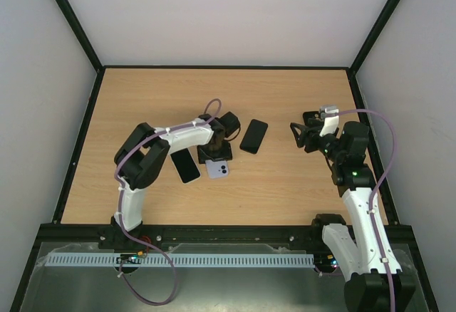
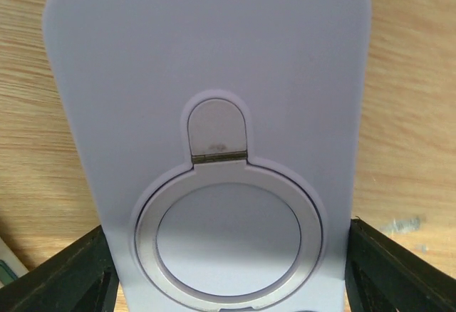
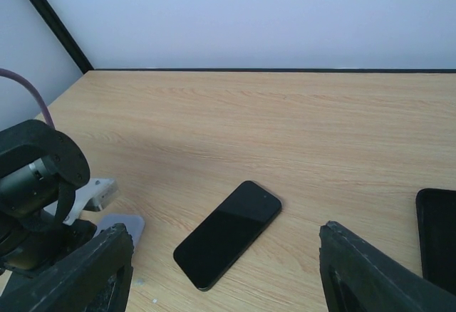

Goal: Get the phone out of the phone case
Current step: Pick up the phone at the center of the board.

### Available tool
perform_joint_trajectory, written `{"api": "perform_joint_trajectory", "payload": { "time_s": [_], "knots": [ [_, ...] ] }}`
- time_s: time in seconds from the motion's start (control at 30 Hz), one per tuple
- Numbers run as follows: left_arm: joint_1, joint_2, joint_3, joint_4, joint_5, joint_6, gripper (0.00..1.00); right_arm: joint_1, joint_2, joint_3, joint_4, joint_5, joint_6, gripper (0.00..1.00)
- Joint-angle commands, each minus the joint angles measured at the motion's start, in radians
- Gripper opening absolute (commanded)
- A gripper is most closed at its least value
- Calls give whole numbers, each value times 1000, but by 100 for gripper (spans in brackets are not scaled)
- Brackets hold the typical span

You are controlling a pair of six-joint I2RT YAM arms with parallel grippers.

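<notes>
The phone case [image 2: 214,77] is pinched edgewise by the left tool [image 2: 228,273], the right tool [image 3: 228,273] is released; slippage is risked if the soft edges are squeezed.

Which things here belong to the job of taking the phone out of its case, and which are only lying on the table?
For the job: purple case, back side up; left tool, gripping its edges. A phone is inside.
Lying about: nearer black phone, left of the case; farther black phone, right of the case.
</notes>
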Motion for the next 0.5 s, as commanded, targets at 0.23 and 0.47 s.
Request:
{"api": "perform_joint_trajectory", "payload": {
  "time_s": [0.23,0.47],
  "knots": [
    [-99,-257,-366,557,243,333,62,-1,-51,-13,4,-244,-98,60],
    [-136,-301,-460,714,345,451,56,2,77,156,-367,-327,-559,54]
  ]
}}
